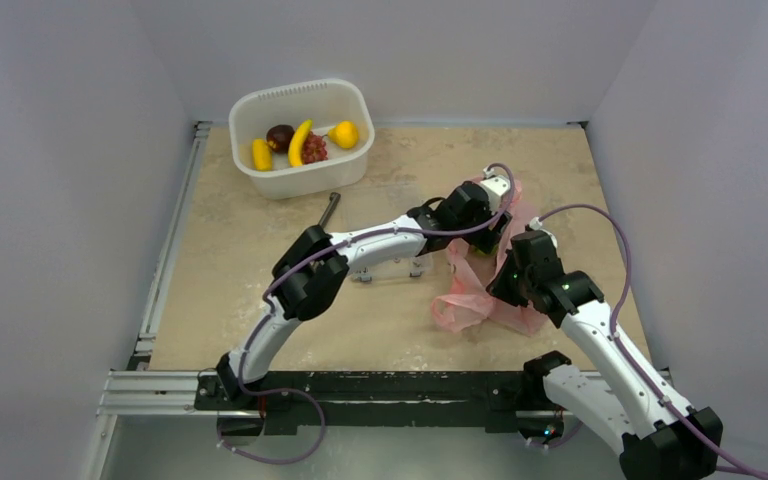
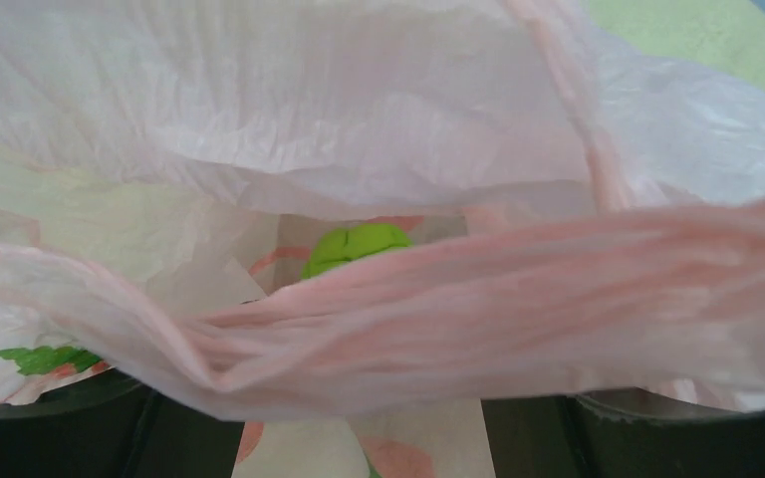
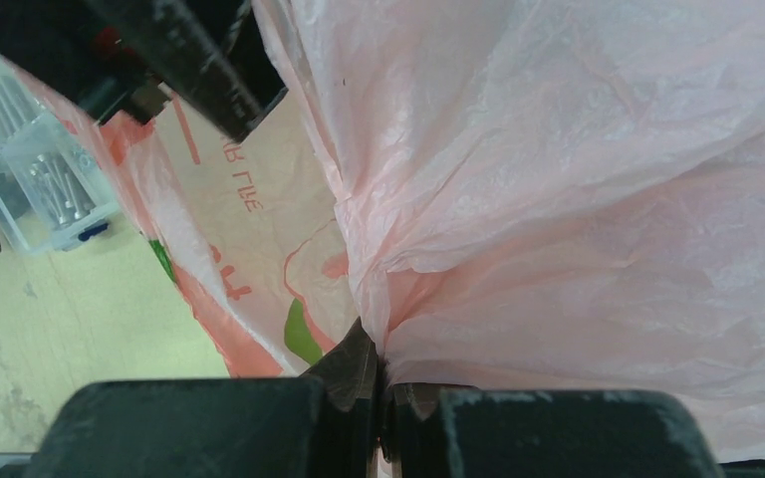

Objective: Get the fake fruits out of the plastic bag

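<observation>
Five fruits [image 1: 300, 143] are in the tub [image 1: 300, 88], but I see a lime [image 2: 354, 247] left inside the bag [image 1: 465, 300] at mid-right, right gripper [image 3: 379, 398] pinched on its film, left gripper [image 2: 364, 428] spread, empty, at its mouth.

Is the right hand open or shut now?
Shut. On the right hand, the fingers meet in its wrist view, pinching a fold of the pink bag between them.

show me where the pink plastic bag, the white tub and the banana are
pink plastic bag [image 1: 466, 303]: top external view, on its crumpled lower left part.
white tub [image 1: 305, 182]: top external view, on its near outer wall.
yellow banana [image 1: 300, 142]: top external view, on the middle of its curve.
</observation>
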Robot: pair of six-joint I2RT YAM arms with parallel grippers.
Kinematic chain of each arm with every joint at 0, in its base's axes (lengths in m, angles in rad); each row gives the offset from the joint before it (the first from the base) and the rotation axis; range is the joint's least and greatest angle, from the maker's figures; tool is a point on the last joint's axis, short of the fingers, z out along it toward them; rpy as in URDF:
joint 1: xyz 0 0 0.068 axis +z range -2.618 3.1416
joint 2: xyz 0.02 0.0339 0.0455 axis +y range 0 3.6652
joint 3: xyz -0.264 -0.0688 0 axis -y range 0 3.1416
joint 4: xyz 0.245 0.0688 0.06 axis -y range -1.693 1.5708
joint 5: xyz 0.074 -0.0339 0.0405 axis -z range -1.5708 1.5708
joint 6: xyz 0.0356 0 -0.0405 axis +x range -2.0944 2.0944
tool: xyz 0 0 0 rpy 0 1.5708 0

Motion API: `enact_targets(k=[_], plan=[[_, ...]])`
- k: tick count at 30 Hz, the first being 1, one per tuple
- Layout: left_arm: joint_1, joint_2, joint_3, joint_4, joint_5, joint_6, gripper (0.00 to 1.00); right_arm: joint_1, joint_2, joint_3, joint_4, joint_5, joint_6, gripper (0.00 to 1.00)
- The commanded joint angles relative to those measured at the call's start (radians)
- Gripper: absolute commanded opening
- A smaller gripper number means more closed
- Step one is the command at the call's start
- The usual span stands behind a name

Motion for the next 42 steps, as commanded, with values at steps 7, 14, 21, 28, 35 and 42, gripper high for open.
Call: enact_targets(k=[7, 14, 21, 28, 35, 42], plan=[[0.000, 0.102, 0.145, -0.110, -0.076, -0.053, 0.78, -0.006, -0.008, -0.007, 0.000, -0.017, 0.010, 0.00], [0.000, 0.148, 0.170, -0.119, -0.056, -0.047, 0.75, -0.006, -0.005, -0.016, 0.012, -0.030, 0.014, 0.00], [0.000, 0.121, 0.150, -0.103, -0.031, -0.035, 0.53, -0.006, -0.014, -0.015, 0.008, -0.023, 0.015, 0.00], [0.002, 0.036, 0.081, -0.074, -0.010, -0.026, 0.32, -0.006, -0.011, -0.020, 0.015, -0.023, 0.014, 0.00], [0.009, -0.086, -0.003, -0.048, 0.069, -0.024, 0.23, -0.006, -0.016, -0.029, 0.023, -0.021, 0.012, 0.00], [0.033, -0.200, -0.105, -0.010, 0.170, -0.042, 0.23, -0.006, -0.018, -0.029, 0.029, -0.019, 0.008, 0.00]])
